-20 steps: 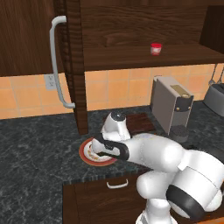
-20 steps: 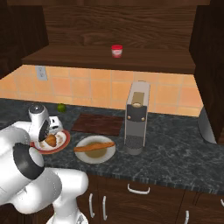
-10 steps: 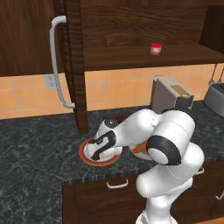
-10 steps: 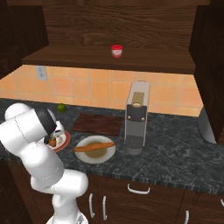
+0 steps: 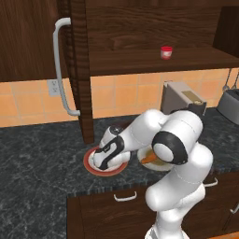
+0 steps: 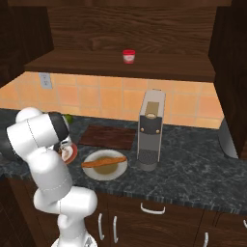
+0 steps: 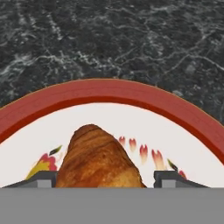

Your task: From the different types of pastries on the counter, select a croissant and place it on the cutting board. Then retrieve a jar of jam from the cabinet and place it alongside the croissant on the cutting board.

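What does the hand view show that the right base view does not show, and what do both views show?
Hand view alone: the croissant lying on the plate between the two fingertips of the gripper, and the plate's painted flame-like marks.

Right base view alone: the jar of jam on the cabinet shelf, the cutting board, the baguette-like stick on a cream plate, and the coffee machine.

Both: the red-rimmed plate and the dark counter.

the gripper (image 7: 105,179) has dropped lower over the red-rimmed plate (image 7: 105,94). the croissant (image 7: 98,159) now sits between the open jaws.
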